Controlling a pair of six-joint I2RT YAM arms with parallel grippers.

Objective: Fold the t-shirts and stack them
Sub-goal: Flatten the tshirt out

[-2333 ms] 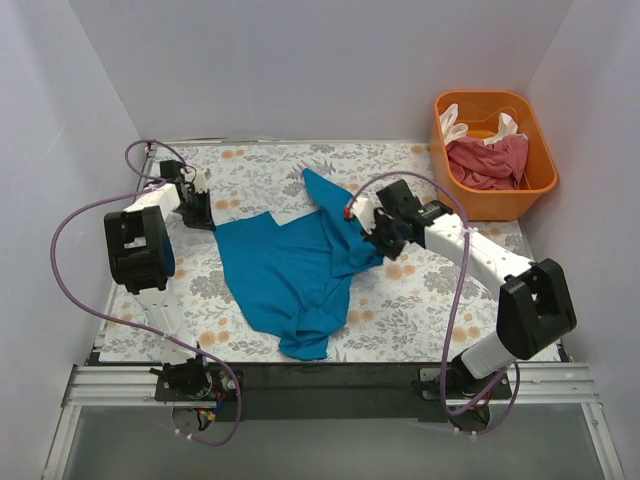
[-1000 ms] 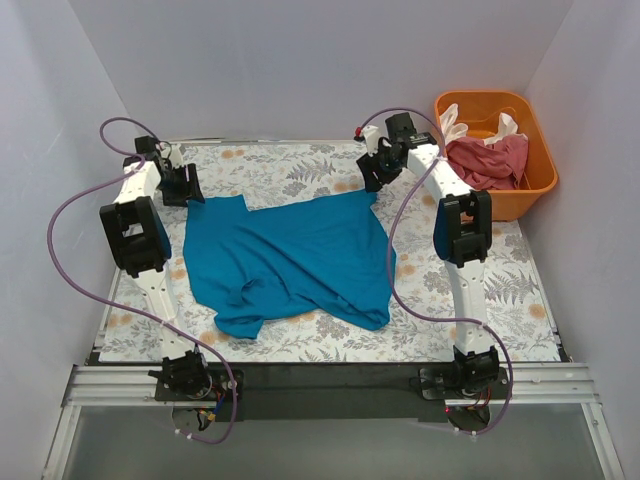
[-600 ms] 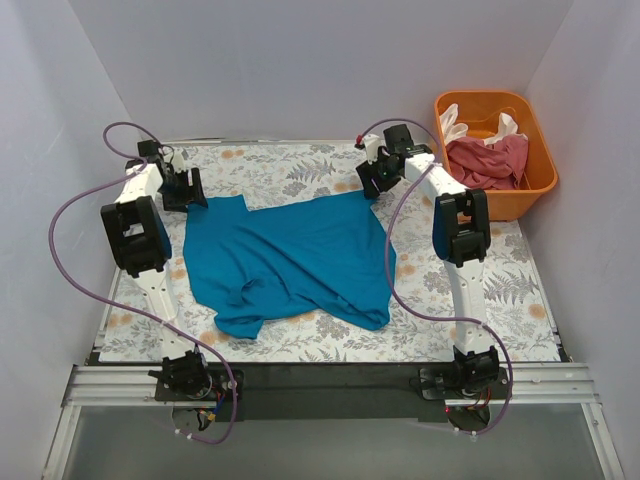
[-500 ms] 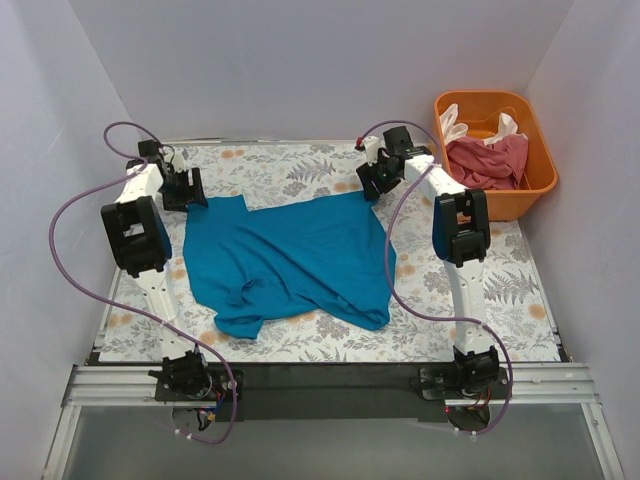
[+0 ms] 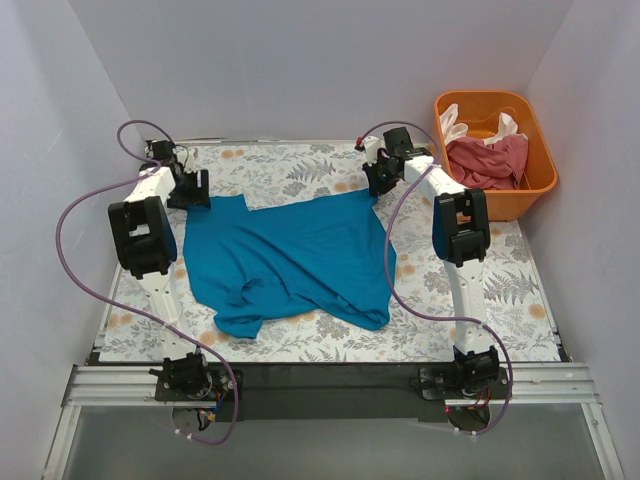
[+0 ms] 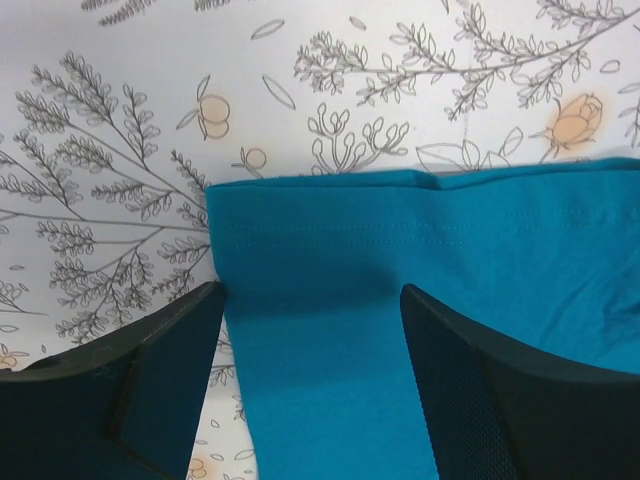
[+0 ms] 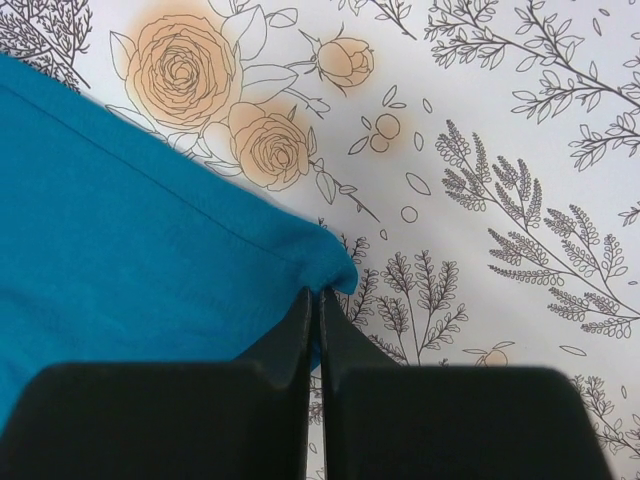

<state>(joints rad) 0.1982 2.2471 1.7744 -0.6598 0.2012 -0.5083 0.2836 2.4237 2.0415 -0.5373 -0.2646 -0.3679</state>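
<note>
Top external: teal t-shirt (image 5: 290,255) lies spread across mid-frame on the floral table cover (image 5: 300,165). Far hem runs along the upper part of the cloth. Near edge is rumpled, w/ a fold at lower left. A couple of sec ago it lay partly spread between both arms, its right side folded. Since then both arms have drawn it out wide, to upper left and upper right. Its outline is unchanged over the last sec.

Left wrist view: left gripper (image 6: 310,295) has fingers well apart, astride the hem corner. Cloth lies flat on the table between them, nothing gripped. It is now closing, i.e. about to take that corner.

Right wrist view: right gripper (image 7: 320,292) has fingers pressed together, no gap; they stood apart a moment ago. Shirt corner bunches in a small lump right at the tips, which reads as a pinch on that corner. How much cloth is caught, can't tell.

Pink-red t-shirt (image 5: 488,162) and cream-white t-shirt (image 5: 452,125) sit in the orange tub (image 5: 540,160), upper right of frame.

Judgement: spread step approx done, no fold made, stack not begun. R pinch prob. for a last tug flat or a first fold. Lower-left wrinkle wants smoothing first.
</note>
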